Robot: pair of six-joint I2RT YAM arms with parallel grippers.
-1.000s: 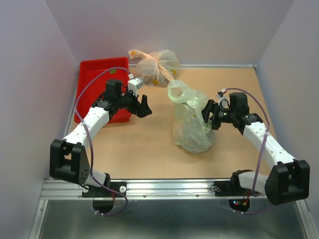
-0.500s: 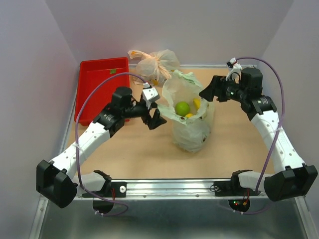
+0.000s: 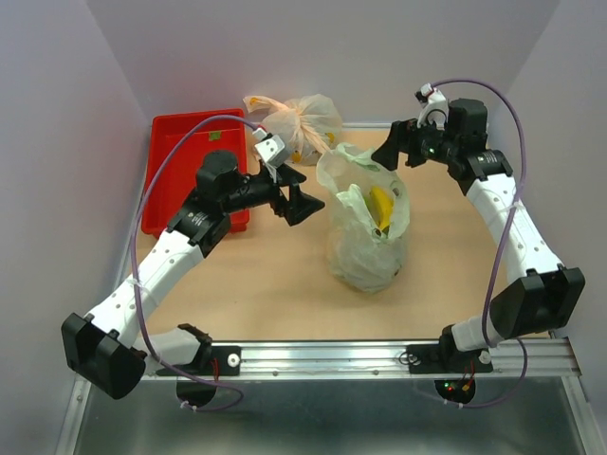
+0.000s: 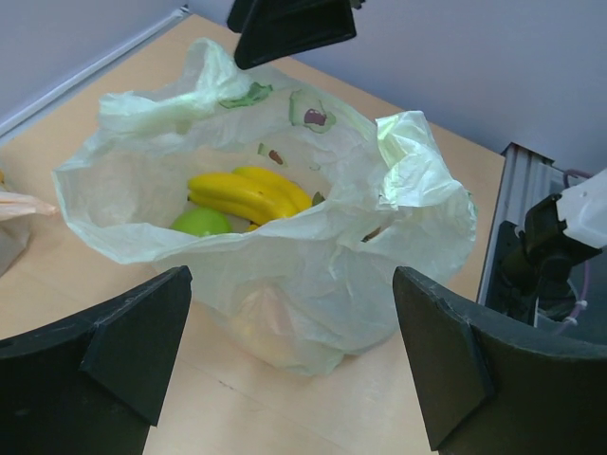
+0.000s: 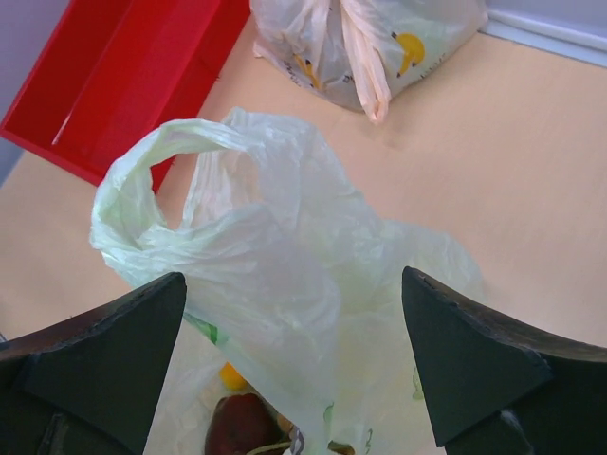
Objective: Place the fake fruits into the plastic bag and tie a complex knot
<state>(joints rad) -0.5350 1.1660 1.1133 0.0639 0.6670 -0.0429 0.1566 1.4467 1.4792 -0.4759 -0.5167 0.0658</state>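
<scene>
The pale-green plastic bag (image 3: 365, 227) stands open in the middle of the table, untied. Two yellow bananas (image 4: 248, 192) and a green apple (image 4: 200, 223) lie inside it, and a banana shows from above (image 3: 381, 206). The right wrist view shows the bag's handle loop (image 5: 156, 161), a dark red apple (image 5: 242, 427) and an orange-yellow bit (image 5: 230, 376) inside. My left gripper (image 3: 302, 203) is open and empty, just left of the bag. My right gripper (image 3: 389, 154) is open and empty, above the bag's far right side. No knot shows on this bag.
A red bin (image 3: 185, 152) stands at the far left. An orange-peach knotted bag (image 3: 294, 123) with fruit lies at the back by the wall, also in the right wrist view (image 5: 365, 38). The table's right edge rail (image 4: 503, 237) is near.
The bag's mouth has partly folded over, hiding the green apple from above. My right gripper moved farther back and up; my left gripper shifted slightly toward the bag. Both stay open and empty.
</scene>
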